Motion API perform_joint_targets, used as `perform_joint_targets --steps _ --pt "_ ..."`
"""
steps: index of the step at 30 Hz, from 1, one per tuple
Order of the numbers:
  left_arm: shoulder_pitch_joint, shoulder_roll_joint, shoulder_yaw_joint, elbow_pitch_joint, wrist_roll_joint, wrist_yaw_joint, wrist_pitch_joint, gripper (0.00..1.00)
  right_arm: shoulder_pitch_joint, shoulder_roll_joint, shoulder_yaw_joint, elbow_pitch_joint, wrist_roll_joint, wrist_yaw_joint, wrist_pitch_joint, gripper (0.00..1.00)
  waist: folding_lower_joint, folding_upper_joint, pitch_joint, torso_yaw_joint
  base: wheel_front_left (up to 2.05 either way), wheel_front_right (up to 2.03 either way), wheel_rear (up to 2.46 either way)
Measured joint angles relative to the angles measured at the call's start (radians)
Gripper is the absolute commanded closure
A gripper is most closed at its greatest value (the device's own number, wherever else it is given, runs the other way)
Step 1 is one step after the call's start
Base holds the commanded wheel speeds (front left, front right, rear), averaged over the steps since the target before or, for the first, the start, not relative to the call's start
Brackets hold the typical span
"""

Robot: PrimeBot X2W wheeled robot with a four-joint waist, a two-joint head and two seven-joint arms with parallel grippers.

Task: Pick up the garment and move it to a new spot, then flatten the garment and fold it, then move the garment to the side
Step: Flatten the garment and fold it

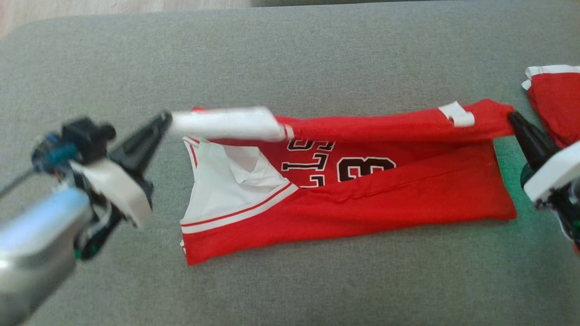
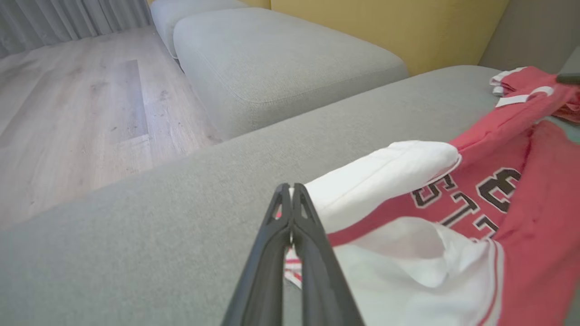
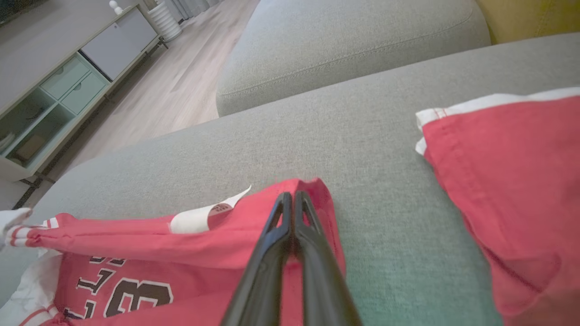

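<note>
The garment (image 1: 362, 199) is a red jersey with white trim and black lettering, lying across the grey cushion (image 1: 290, 59). Its far edge is lifted and stretched taut between my two grippers. My left gripper (image 1: 165, 118) is shut on the white sleeve end at the left; in the left wrist view its closed tips (image 2: 291, 188) meet the white cloth of the garment (image 2: 385, 176). My right gripper (image 1: 512, 117) is shut on the red corner at the right, and its tips (image 3: 290, 195) pinch that corner of the garment (image 3: 136, 244). A white label (image 1: 457, 114) shows on the lifted edge.
A second red cloth with a white edge (image 1: 557, 99) lies just right of my right gripper (image 3: 507, 181). Beyond the cushion's far edge stand another grey cushion (image 2: 281, 59), the wooden floor (image 2: 68, 113) and a low cabinet (image 3: 68, 81).
</note>
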Motion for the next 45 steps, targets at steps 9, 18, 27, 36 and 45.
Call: perform_joint_targets --steps 9,18,27,36,45 --pt "0.179 0.027 -0.004 -0.13 -0.01 0.1 -0.012 1.0 0.092 0.019 -0.031 -0.003 -0.035 0.0 -0.005 1.0 0.0001 0.0 -0.001 0.003 0.0 0.0 0.0" --pt "0.301 -0.015 0.003 -0.126 -0.035 0.128 -0.031 1.0 0.157 0.055 -0.057 0.021 -0.08 0.0 -0.033 1.0 0.0002 0.0 -0.007 0.007 0.0 0.0 0.0" --pt "0.402 -0.079 0.205 -0.132 0.09 0.194 -0.04 0.0 0.206 0.095 -0.118 0.058 -0.113 0.0 -0.097 0.0 0.0002 0.0 -0.045 0.011 0.0 0.0 0.0" --pt "0.706 -0.317 0.631 -0.231 0.441 0.437 -0.042 0.0 0.36 0.179 -0.196 0.059 -0.128 0.0 -0.198 0.0 0.0 0.0 -0.115 0.036 0.0 0.0 0.0" --pt "0.938 -0.472 0.715 -0.332 0.788 0.453 -0.042 0.0 0.296 0.249 -0.353 0.24 -0.28 0.0 -0.207 0.0 0.0001 0.0 -0.173 0.125 0.0 0.0 0.0"
